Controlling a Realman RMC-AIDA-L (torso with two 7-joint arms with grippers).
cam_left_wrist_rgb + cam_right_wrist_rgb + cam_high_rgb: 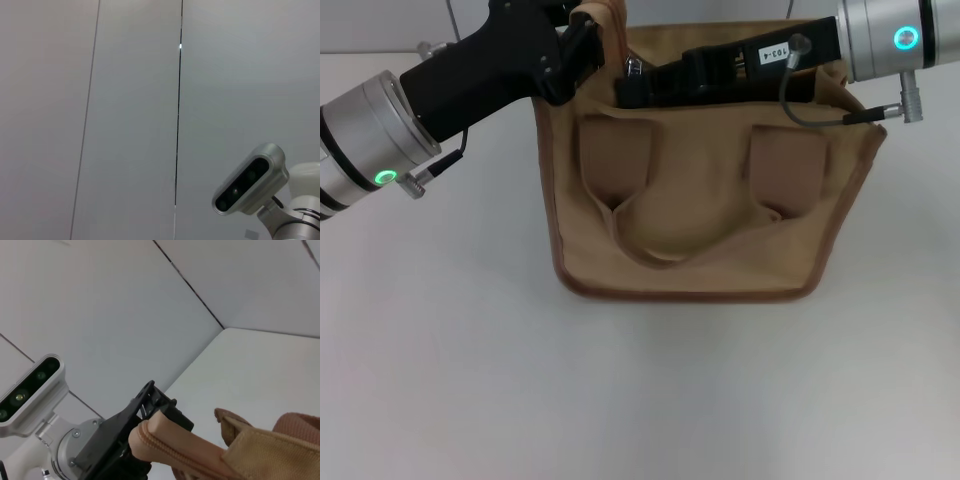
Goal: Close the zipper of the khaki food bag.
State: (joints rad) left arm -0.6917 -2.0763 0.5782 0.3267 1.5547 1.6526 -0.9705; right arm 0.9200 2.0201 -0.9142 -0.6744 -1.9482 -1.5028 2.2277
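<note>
The khaki food bag (690, 215) stands on the white table, its handle side facing me. My left gripper (588, 40) reaches in from the left and is shut on the tan end of the bag's top edge (165, 437), as the right wrist view also shows for the left gripper (150, 422). My right gripper (626, 88) lies along the bag's top from the right, its tips at the top's left end. It is closing at the small silver pull tab (633, 68). The right arm hides most of the zipper track.
White table (440, 380) stretches around the bag on the front and both sides. A grey panelled wall (125, 125) rises behind it. A cable (820, 118) from the right wrist hangs over the bag's upper right corner.
</note>
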